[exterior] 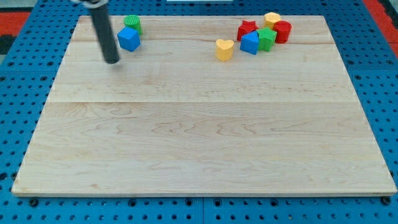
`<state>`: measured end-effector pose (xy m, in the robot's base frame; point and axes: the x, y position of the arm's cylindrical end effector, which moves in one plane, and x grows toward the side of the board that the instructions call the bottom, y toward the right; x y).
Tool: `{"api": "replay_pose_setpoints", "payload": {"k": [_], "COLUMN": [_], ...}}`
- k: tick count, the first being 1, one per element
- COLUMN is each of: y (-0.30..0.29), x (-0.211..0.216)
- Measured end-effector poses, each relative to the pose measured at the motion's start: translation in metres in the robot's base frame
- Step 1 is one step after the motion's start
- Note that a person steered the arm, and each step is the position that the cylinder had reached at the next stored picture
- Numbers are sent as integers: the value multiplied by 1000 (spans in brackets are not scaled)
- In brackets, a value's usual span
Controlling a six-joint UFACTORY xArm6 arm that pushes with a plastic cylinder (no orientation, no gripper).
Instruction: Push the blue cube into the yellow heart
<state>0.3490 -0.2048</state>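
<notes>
Right now my tip (112,61) rests on the wooden board (199,143) near the view's top left, just to the view's left of and slightly below the blue cube (129,39); whether it touches the cube I cannot tell, though a narrow gap seems to show. I carry no jaws, only a bare rod, so nothing is held. The blue cube sits close to the board's top edge with a green block (132,24) touching it from behind. The yellow heart (224,49) lies well apart toward the view's right, at nearly the same height on the board. Beyond it clusters a second blue block (250,43), a green one (267,38), a red star (247,28), a red cylinder (282,31) and a yellow block (272,18).

I judge the cube light, rigid and ready to slide on smooth wood, and likely to spin if struck off-centre. So I would press its left face squarely at the middle, steering it rightward.
</notes>
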Motion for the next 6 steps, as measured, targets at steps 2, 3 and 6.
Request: {"api": "replay_pose_setpoints", "payload": {"k": [2, 3, 6], "y": [-53, -14, 37], "x": [-18, -29, -81]}}
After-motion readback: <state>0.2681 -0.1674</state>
